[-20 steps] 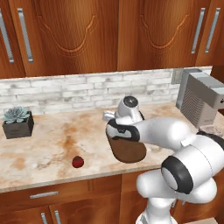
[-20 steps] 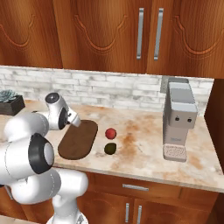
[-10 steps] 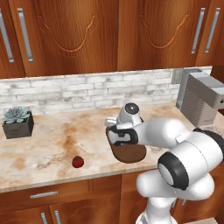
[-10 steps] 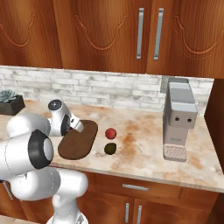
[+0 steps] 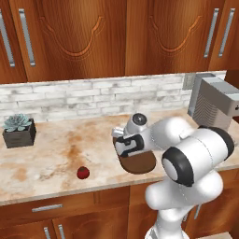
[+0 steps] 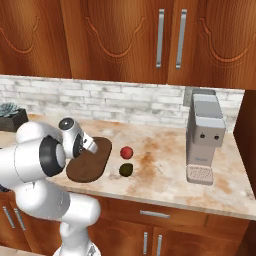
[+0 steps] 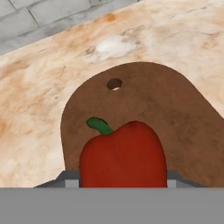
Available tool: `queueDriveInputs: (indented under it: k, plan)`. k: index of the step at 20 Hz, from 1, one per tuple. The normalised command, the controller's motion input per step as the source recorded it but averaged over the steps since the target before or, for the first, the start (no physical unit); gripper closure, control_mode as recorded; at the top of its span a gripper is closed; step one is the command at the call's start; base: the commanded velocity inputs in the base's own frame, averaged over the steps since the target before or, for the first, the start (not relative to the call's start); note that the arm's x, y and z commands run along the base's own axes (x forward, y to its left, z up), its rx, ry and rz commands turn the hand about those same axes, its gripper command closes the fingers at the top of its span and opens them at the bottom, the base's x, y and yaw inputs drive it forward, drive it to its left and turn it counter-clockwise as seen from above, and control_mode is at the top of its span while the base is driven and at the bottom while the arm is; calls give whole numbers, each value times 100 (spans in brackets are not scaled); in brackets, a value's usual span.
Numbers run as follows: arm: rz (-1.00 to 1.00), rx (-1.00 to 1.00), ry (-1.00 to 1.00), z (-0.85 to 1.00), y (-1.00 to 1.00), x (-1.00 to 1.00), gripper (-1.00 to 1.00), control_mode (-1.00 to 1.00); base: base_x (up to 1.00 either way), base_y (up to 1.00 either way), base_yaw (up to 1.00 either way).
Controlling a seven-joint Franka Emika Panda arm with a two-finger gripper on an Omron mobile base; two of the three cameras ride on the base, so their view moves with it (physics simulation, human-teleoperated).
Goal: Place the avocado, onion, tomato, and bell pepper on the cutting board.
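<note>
A home kitchen: carved wooden cabinets (image 5: pixel 88 37) with metal handles hang over a grey brick backsplash (image 6: pixel 115 102); a marbled stone counter (image 5: pixel 51 158) carries a coffee machine (image 6: pixel 204 141); drawers (image 6: pixel 150 215) sit beneath.

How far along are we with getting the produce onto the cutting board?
Nothing lies on the cutting board yet. In hand: the gripper holds a red bell pepper just above the board. Left: the avocado and a red round item beside the board on the counter, plus another small red item out on the counter.
</note>
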Motion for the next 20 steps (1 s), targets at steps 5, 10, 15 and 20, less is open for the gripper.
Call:
queueDriveInputs:
  k: [5, 10, 15, 20]
  plan:
    - [0, 0, 0, -15, 0, 21, 100, -100, 0, 0, 0]
    - [0, 0, 0, -23, 0, 20, 100, -100, 0, 0, 0]
    - [0, 0, 0, -23, 1, 20, 100, -100, 0, 0, 0]
    - [0, 0, 0, -20, 7, 22, 100, -100, 0, 0, 0]
